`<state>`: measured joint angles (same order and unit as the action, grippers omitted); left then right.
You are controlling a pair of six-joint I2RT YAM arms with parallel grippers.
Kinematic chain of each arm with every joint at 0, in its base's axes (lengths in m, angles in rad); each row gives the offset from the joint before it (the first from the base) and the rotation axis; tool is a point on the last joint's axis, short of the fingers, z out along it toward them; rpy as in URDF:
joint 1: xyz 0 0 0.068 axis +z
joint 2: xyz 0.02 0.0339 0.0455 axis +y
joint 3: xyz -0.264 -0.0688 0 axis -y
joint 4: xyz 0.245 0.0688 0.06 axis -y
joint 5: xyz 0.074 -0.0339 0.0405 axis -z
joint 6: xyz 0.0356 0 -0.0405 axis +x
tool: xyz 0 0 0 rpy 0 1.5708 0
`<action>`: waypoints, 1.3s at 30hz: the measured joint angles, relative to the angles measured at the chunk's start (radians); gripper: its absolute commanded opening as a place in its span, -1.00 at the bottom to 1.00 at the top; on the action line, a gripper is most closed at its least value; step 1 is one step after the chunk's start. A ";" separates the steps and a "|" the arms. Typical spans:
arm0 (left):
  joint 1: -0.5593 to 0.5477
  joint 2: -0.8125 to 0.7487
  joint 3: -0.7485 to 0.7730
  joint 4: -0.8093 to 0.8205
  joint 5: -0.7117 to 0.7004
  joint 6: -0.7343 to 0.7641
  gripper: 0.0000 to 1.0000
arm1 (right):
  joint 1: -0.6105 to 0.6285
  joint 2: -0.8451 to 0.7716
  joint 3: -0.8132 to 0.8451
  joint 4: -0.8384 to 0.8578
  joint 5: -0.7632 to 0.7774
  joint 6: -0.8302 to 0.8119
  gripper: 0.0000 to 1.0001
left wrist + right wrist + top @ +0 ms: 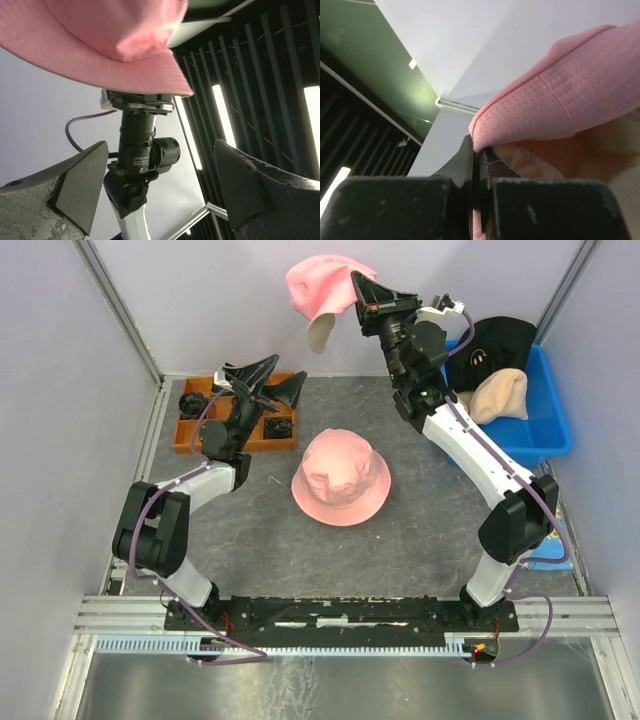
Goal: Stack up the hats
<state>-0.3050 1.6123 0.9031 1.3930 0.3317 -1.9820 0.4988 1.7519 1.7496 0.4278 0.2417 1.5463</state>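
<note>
One pink hat (340, 478) sits brim-down on the grey tabletop (250, 535). Left, the left gripper (278, 380) gapes wide and empty by an orange tray (186, 446) of dark coiled bundles (192, 401). Right, a blue bin (550, 425) holds a beige hat (500, 395) and a black hat (495, 340) — the right gripper (360, 285) pinches a second pink hat (322, 288) aloft.

Bright, even overhead light, soft shadows on the surface (270, 540), glaring ceiling strips (222, 125) in your left wrist view, close foreground blurred.

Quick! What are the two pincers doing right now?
Left pincer: open, holding nothing.
Right pincer: shut on the brim of the pink hat up in the air.
</note>
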 measured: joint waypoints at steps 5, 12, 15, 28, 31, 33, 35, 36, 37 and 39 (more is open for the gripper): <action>-0.034 0.040 0.013 0.000 -0.067 0.000 0.85 | 0.039 0.000 0.000 0.047 0.034 0.019 -1.00; -0.057 0.100 0.019 0.000 -0.129 0.000 0.85 | 0.068 0.000 0.005 0.073 0.050 0.034 -1.00; -0.058 0.127 0.035 0.001 -0.154 0.000 0.85 | 0.075 0.000 0.004 0.085 0.051 0.047 -1.00; -0.062 0.194 0.144 0.005 -0.204 -0.001 0.82 | 0.097 -0.026 -0.094 0.110 0.043 0.078 -1.00; -0.062 0.202 0.157 0.006 -0.211 -0.002 0.62 | 0.100 -0.039 -0.115 0.111 0.039 0.084 -1.00; -0.062 0.212 0.162 0.008 -0.219 -0.003 0.23 | 0.101 -0.050 -0.130 0.111 0.031 0.087 -1.00; -0.061 0.223 0.164 0.007 -0.223 -0.010 -0.13 | 0.103 -0.069 -0.155 0.113 0.021 0.089 -1.00; -0.058 0.228 0.164 0.006 -0.224 -0.011 -0.36 | 0.103 -0.081 -0.171 0.113 0.019 0.089 -1.00; -0.053 0.229 0.165 -0.003 -0.224 -0.011 -0.62 | 0.103 -0.098 -0.194 0.115 0.015 0.089 -1.00; -0.044 0.230 0.176 -0.029 -0.214 -0.008 -0.92 | 0.103 -0.133 -0.239 0.114 0.008 0.089 -1.00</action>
<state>-0.3492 1.8420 1.0790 1.3636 0.1173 -1.9903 0.6022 1.6192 1.5108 0.5419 0.2493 1.6352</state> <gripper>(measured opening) 0.254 0.027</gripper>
